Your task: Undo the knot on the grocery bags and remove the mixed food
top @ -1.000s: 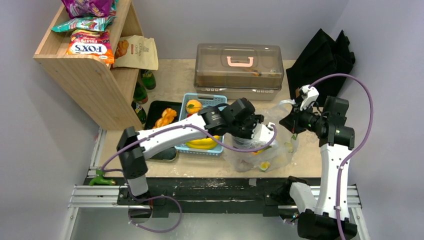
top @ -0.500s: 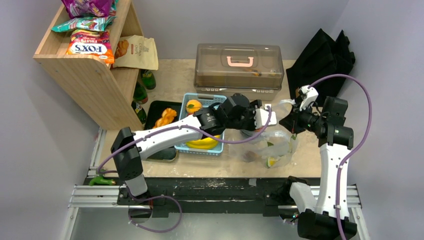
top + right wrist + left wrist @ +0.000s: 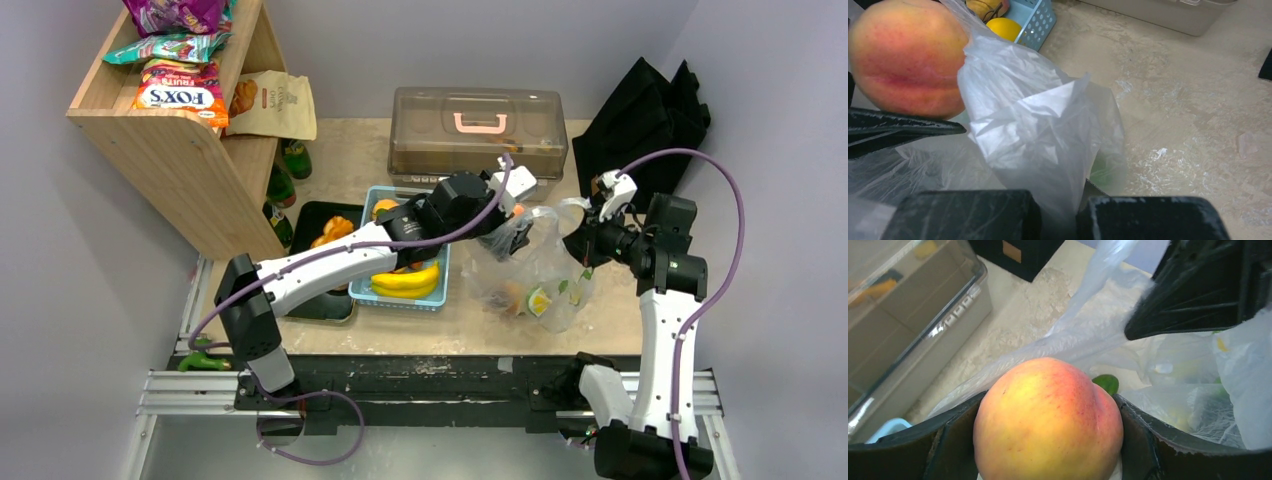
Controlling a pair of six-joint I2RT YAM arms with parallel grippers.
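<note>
The clear grocery bag (image 3: 535, 275) stands open on the table right of centre, with fruit still inside (image 3: 515, 298). My right gripper (image 3: 580, 240) is shut on the bag's upper right edge (image 3: 1048, 150) and holds it up. My left gripper (image 3: 512, 222) is shut on a yellow-red peach (image 3: 1048, 420), lifted above the bag's mouth; the peach also shows in the right wrist view (image 3: 908, 55). A blue basket (image 3: 410, 290) left of the bag holds a banana (image 3: 405, 281) and an orange (image 3: 387, 212). Braided bread (image 3: 332, 234) lies on a black tray (image 3: 320, 305). No knot shows.
A lidded clear storage box (image 3: 478, 132) stands behind the bag. A wooden shelf (image 3: 180, 150) with snack packets is at the far left, bottles under it. A black fabric bag (image 3: 645, 110) lies at the back right. The table's front edge runs just below the bag.
My left gripper has risen out of the bag toward the back with the peach in it. The bag has been pulled taller. The right gripper has stayed on the bag's edge.
</note>
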